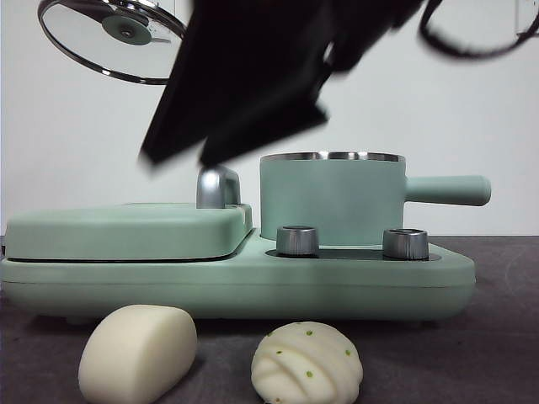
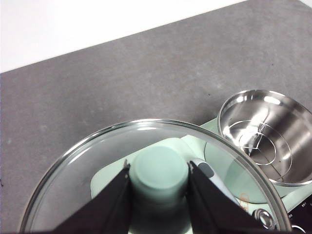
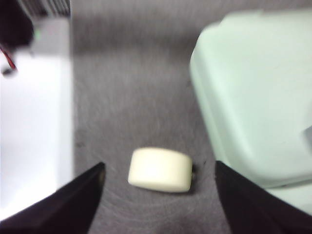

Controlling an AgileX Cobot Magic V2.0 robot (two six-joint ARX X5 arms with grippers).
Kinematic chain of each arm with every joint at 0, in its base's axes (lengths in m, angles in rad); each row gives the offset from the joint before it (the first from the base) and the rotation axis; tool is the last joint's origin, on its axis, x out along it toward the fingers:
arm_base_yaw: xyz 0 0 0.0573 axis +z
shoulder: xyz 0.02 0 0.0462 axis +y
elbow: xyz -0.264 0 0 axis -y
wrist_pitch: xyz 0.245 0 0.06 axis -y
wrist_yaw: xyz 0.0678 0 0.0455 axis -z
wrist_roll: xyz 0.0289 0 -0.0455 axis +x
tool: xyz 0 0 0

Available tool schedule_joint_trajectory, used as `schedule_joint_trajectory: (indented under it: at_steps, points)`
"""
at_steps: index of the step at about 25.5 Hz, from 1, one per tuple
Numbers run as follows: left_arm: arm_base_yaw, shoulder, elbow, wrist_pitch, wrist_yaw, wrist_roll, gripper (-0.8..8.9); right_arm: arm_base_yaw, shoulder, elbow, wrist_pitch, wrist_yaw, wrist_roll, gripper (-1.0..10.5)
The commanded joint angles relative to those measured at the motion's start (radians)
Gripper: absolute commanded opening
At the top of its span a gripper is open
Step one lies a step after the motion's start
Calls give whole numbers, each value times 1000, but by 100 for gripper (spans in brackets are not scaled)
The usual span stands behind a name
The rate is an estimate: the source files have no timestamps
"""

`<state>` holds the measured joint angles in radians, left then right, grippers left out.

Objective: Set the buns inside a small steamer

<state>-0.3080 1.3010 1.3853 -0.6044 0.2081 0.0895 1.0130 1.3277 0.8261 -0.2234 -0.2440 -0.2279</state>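
The smooth oblong bun (image 1: 139, 353) and the round pleated bun with green specks (image 1: 307, 366) lie on the dark table in front of the cooker. The small steamer (image 1: 333, 202) stands open on the cooker's right side, and its steel inside with a wire rack shows in the left wrist view (image 2: 265, 136). My left gripper (image 2: 158, 178) is shut on the green knob of the glass lid (image 2: 97, 161) and holds the lid high at the left (image 1: 109, 38). My right gripper (image 3: 158, 166) is open above the smooth bun (image 3: 160, 170). It shows as a big dark shape (image 1: 181, 160) above the cooker.
The flat mint-green lidded griddle section (image 1: 126, 231) fills the cooker's left half and lies beside the bun in the right wrist view (image 3: 253, 97). Two steel knobs (image 1: 297, 240) (image 1: 405, 244) stand on the base. The steamer's handle (image 1: 446, 189) points right. A black cable (image 1: 472, 42) loops at the upper right.
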Motion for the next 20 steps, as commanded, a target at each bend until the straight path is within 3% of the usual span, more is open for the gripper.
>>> schedule_joint_trajectory:
  at_steps: [1,10,20]
  points:
    - [-3,-5,21,25,4,3,13,39,81,13,20,57,3,447]
    - [-3,-5,21,29,4,4,13,78,248,14,142,114,37,446]
    - [-3,-5,21,29,4,4,13,78,332,14,163,113,69,439]
